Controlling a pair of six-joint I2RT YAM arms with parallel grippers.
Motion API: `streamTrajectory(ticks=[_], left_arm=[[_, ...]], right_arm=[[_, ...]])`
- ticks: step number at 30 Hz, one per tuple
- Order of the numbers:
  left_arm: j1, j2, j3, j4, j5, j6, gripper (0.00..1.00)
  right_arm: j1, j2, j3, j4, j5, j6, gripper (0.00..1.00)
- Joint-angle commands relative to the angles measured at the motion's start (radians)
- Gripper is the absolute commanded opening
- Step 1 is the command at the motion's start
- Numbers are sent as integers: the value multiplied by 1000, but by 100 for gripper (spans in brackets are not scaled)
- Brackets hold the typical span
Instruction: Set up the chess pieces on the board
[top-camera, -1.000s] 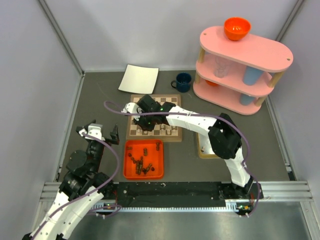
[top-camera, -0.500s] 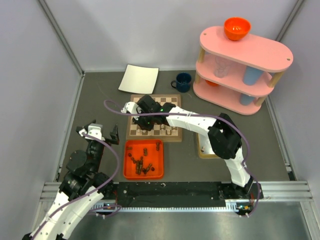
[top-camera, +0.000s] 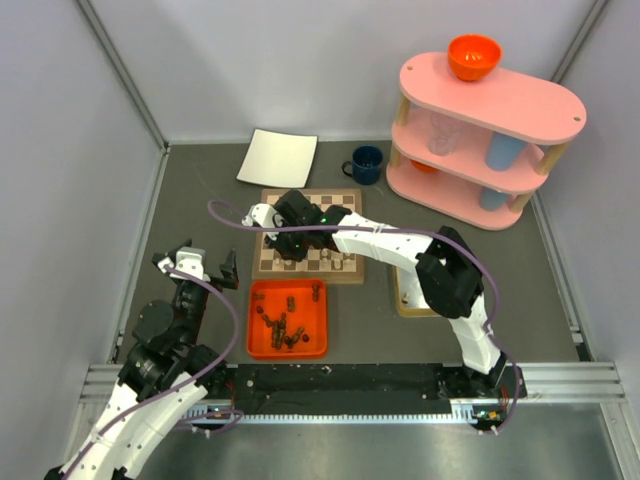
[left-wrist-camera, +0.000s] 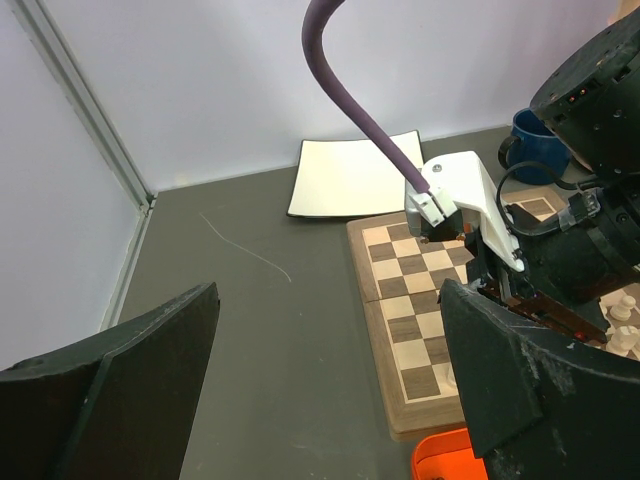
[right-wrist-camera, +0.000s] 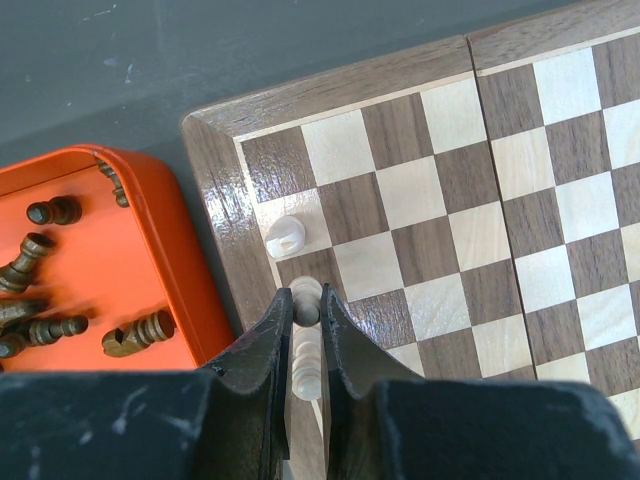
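The board (top-camera: 340, 199) lies mid-table, also in the right wrist view (right-wrist-camera: 480, 200) and the left wrist view (left-wrist-camera: 410, 300). My right gripper (top-camera: 288, 250) is low over its near left corner. Its jaws (right-wrist-camera: 307, 312) are shut on a pale chess piece (right-wrist-camera: 306, 296) standing on a dark square. A pale piece (right-wrist-camera: 285, 236) stands one square nearer the corner, and another pale piece (right-wrist-camera: 307, 365) shows between the fingers. Dark pieces (top-camera: 283, 325) lie in an orange tray (top-camera: 256, 340). My left gripper (top-camera: 200, 270) is open and empty over bare table left of the board (left-wrist-camera: 330, 380).
A white sheet (top-camera: 278, 157) and a blue mug (top-camera: 365, 164) lie behind the board. A pink three-tier shelf (top-camera: 485, 130) with an orange bowl (top-camera: 473, 55) stands at the back right. A small wooden tray (top-camera: 404, 296) is under the right arm.
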Motion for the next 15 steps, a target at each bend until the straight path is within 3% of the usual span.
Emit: streamTrajectory(ticks=[1, 15], left_arm=[[3, -2, -3, 52, 0, 7, 96], [3, -5, -3, 52, 0, 7, 96]], right_arm=[[19, -9, 9, 41, -1, 14, 4], [21, 9, 9, 38, -4, 14, 4]])
